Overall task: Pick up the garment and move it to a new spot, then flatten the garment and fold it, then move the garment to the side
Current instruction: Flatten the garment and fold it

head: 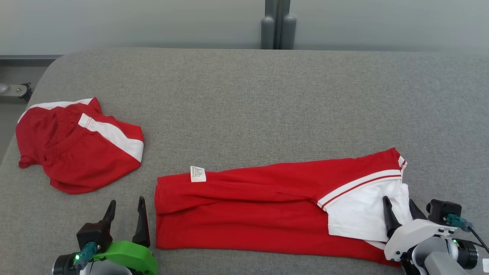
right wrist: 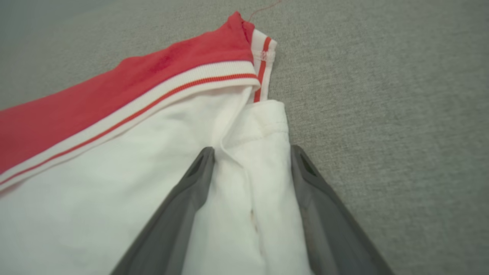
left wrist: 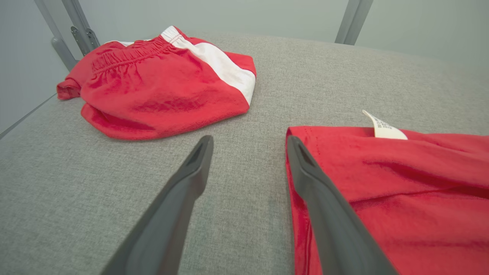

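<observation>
The garment (head: pixel 263 206) is a red shirt with a white sleeve and a white label, folded into a long strip across the near middle of the grey table (head: pixel 244 99). My left gripper (head: pixel 127 209) stands open just off the strip's left end, its right finger (left wrist: pixel 328 214) along the red hem (left wrist: pixel 382 183). My right gripper (head: pixel 400 206) is open over the strip's right end, and the white sleeve cloth (right wrist: pixel 252 191) lies between its fingers. The striped red and white collar band (right wrist: pixel 160 99) runs above them.
A second red garment (head: pixel 76 145) with a white side stripe lies crumpled at the table's left (left wrist: pixel 160 88). A grey post (head: pixel 278 26) stands behind the table's far edge. Bare grey surface stretches across the far half and to the right.
</observation>
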### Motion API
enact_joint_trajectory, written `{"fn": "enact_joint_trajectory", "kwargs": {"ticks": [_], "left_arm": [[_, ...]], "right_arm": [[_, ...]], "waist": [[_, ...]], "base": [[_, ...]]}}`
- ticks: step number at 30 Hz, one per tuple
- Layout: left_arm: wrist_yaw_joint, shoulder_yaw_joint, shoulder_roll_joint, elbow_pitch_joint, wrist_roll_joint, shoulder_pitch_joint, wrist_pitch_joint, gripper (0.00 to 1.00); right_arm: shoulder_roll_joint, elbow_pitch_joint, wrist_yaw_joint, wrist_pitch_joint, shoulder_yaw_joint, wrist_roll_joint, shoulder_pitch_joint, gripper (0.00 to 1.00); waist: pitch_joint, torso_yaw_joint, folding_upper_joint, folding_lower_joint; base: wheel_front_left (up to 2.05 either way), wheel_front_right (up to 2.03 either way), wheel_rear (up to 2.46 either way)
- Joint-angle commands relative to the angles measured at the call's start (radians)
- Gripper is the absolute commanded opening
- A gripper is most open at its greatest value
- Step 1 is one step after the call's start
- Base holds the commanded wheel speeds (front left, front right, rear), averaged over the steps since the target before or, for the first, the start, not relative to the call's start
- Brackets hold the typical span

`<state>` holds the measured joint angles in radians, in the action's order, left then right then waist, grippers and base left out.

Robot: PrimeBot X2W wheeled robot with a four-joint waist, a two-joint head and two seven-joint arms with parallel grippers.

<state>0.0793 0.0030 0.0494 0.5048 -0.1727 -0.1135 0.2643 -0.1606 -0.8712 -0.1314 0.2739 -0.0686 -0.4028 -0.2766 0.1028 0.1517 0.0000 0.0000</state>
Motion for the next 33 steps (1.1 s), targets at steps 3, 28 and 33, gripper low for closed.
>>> {"fn": "enact_joint_trajectory", "kwargs": {"ticks": [3,28,33], "left_arm": [[0.006,-0.003,0.003,-0.005,0.010,-0.010,-0.001,1.00],[0.004,-0.052,0.003,-0.027,-0.001,-0.012,-0.001,1.00],[0.005,-0.072,0.003,-0.029,-0.008,-0.025,-0.001,1.00]], "right_arm": [[0.031,-0.059,0.000,-0.019,-0.044,-0.018,0.016,0.84],[-0.086,0.001,0.002,-0.010,0.072,-0.036,-0.052,0.00],[-0.102,0.011,0.002,-0.010,0.095,-0.006,-0.071,0.00]], "waist": [[-0.001,0.006,0.0000,0.0000],[-0.003,-0.074,0.0000,0.0000],[-0.003,-0.122,0.0000,0.0000]], "base": [[0.00,0.00,0.00],[0.00,0.00,0.00],[0.00,0.00,0.00]]}}
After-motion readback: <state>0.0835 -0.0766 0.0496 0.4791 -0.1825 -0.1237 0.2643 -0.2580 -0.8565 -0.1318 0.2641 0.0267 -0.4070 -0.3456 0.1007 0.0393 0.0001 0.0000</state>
